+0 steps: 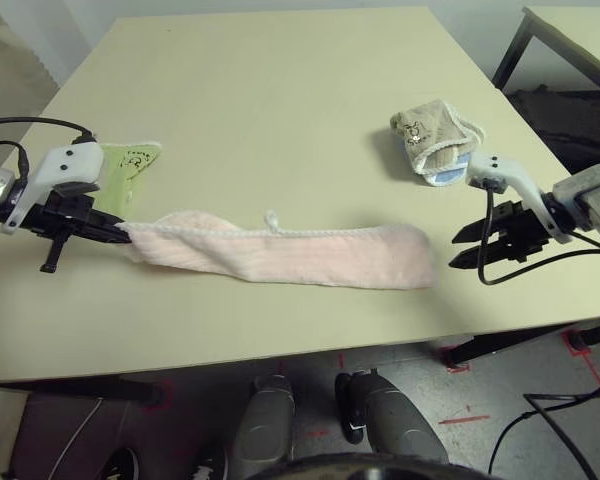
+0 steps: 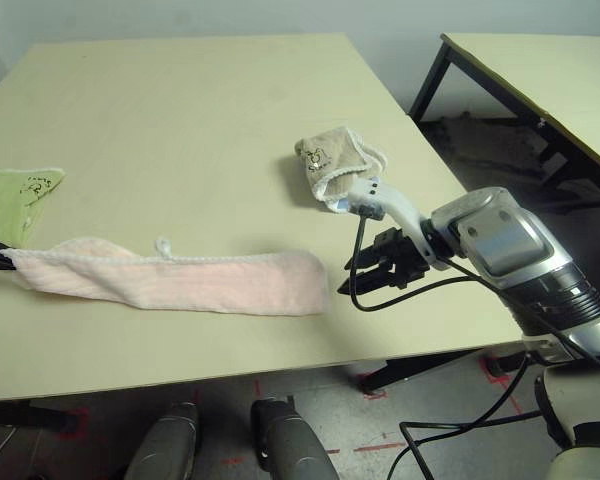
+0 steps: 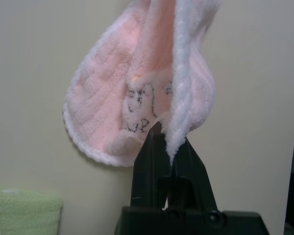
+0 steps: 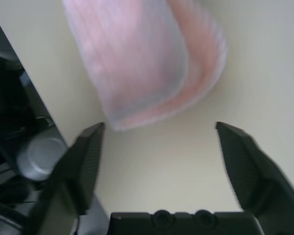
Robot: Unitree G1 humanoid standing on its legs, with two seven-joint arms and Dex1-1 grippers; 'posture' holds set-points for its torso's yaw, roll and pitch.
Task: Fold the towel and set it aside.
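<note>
Across the middle of the left eye view lies the pink towel (image 1: 320, 260), a long folded strip on the pale surface (image 1: 280, 350), and the left hand (image 1: 123, 232) has its corner pinched tight! Over at right of the frame, the right hand (image 1: 462, 250) hangs wide and empty, just beside the towel's other end. Upper left, a green towel (image 1: 128, 168); upper right, a beige bundle (image 1: 435, 140) (blue peeking out underneath).

Towel (image 1: 310, 260) on table (image 1: 270, 120), cloth (image 1: 427, 135) behind right
</note>
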